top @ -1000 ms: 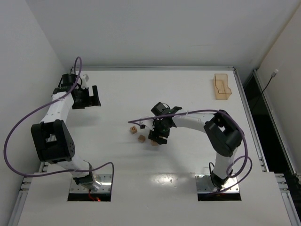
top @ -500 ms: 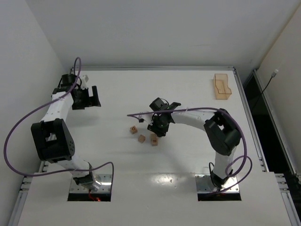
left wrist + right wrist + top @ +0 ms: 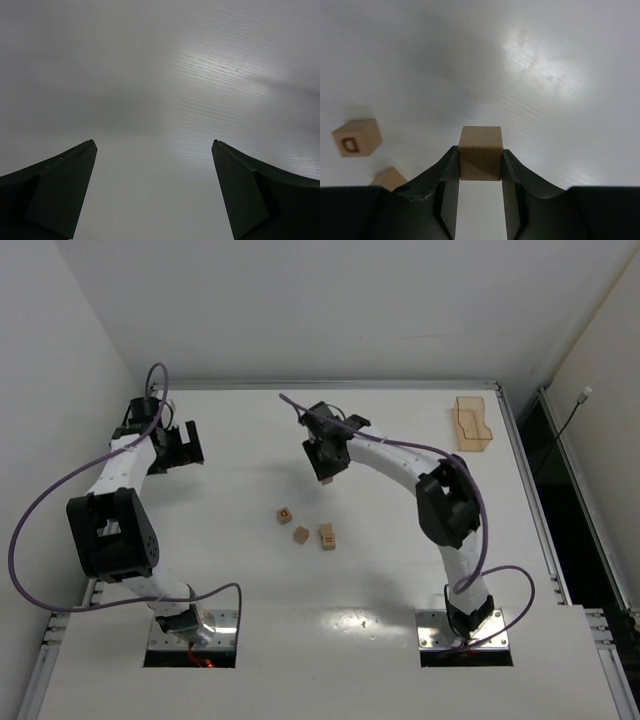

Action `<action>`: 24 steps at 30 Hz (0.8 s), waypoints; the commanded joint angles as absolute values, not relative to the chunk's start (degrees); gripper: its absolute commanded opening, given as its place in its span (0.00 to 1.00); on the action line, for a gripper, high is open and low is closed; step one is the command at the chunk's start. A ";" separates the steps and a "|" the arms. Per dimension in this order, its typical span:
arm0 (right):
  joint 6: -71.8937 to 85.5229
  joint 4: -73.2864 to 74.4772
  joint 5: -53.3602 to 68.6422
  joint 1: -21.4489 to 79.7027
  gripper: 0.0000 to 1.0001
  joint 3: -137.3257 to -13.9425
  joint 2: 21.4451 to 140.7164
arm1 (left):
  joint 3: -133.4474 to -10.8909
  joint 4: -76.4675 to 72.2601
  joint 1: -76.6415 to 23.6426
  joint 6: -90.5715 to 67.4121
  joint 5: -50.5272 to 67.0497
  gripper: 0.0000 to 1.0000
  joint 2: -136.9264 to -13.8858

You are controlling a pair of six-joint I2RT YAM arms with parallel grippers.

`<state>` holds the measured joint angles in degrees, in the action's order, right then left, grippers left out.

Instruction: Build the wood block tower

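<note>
The white desk (image 3: 400,570) has a loose group of small tan wooden pieces near its middle. A marked cube (image 3: 285,515) lies farthest left, and a plain cube (image 3: 301,534) lies just beside it, nearer the arm bases. To the right of these is a longer piece (image 3: 327,536), possibly two cubes together. A translucent tan tray (image 3: 472,424) sits well apart, at the far right corner.

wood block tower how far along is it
Little done: two loose cubes lie on the table; a taller piece beside them may be a started stack. In hand: the right gripper is shut on a held cube; the left gripper is open, empty. Stacking remains.
</note>
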<state>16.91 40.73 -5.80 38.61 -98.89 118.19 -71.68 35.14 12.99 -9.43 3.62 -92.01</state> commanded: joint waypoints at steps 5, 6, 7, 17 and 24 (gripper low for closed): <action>29.61 49.13 -14.68 41.83 0.00 -102.48 126.82 | -72.95 34.98 14.77 -10.55 3.34 1.00 -93.43; 30.40 49.74 -14.68 41.84 0.00 -102.48 127.35 | -72.95 34.98 14.77 -10.55 3.34 1.00 -93.43; 30.41 49.75 -14.68 41.84 0.00 -101.96 127.35 | -72.95 34.98 14.77 -10.55 3.34 1.00 -93.43; 34.27 44.92 -6.59 41.31 0.00 -95.02 125.51 | -72.42 34.45 15.29 -10.02 5.19 1.00 -93.96; 39.81 42.46 -4.31 38.77 0.00 -94.75 125.51 | -71.89 34.45 15.82 -9.49 5.71 1.00 -93.96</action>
